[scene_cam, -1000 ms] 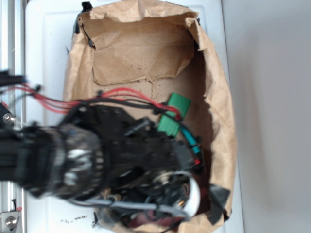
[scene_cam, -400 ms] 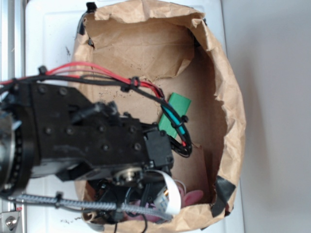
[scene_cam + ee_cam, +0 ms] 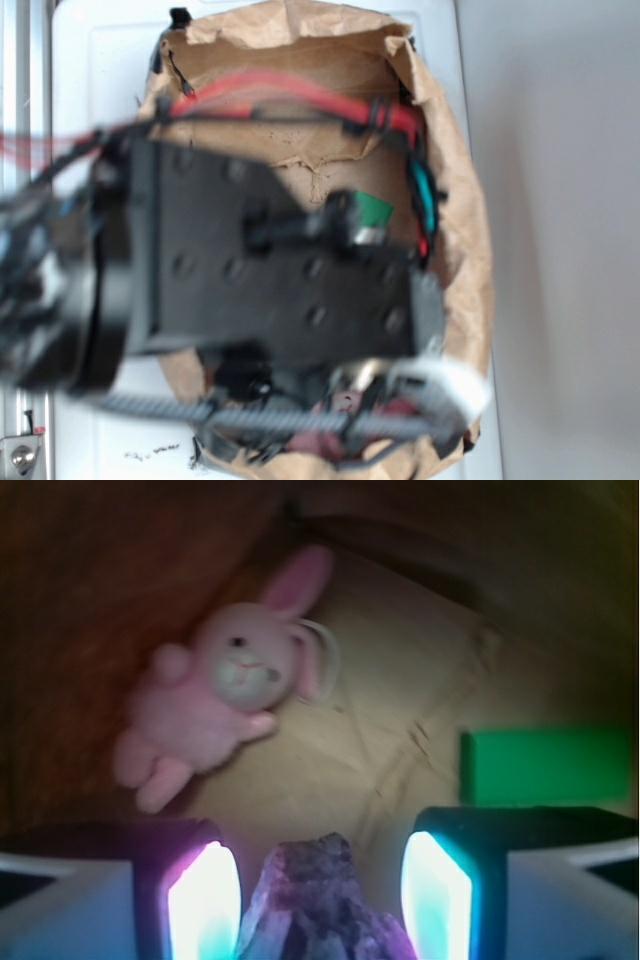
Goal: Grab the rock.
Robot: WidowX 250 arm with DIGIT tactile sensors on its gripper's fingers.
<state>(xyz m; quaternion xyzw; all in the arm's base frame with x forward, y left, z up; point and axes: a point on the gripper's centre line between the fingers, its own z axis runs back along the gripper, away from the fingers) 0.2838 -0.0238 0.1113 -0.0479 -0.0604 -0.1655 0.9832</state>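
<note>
1. In the wrist view the gripper [image 3: 320,900] fills the bottom edge, its two glowing fingers [image 3: 205,905] spread wide, one on each side of the rock [image 3: 315,905].
2. The rock sits between the fingers with a gap showing on each side, so it is bracketed, not clamped; its lower part is cut off by the picture's bottom edge. It rests on the paper floor of the brown paper bag [image 3: 400,710].
3. Farther in, a pink plush bunny [image 3: 225,685] lies tilted toward the bag's left wall, well apart from the rock.
4. A flat green block [image 3: 545,765] lies to the right, just beyond the right finger; its near edge is hidden behind that finger.
5. In the exterior view the black arm [image 3: 270,260] reaches from the left over the bag's [image 3: 300,60] open mouth, angled down into its near end.
6. The arm is motion-blurred and covers most of the bag's inside; only a corner of the green block [image 3: 375,210] shows, and the rock and fingers are hidden there.
</note>
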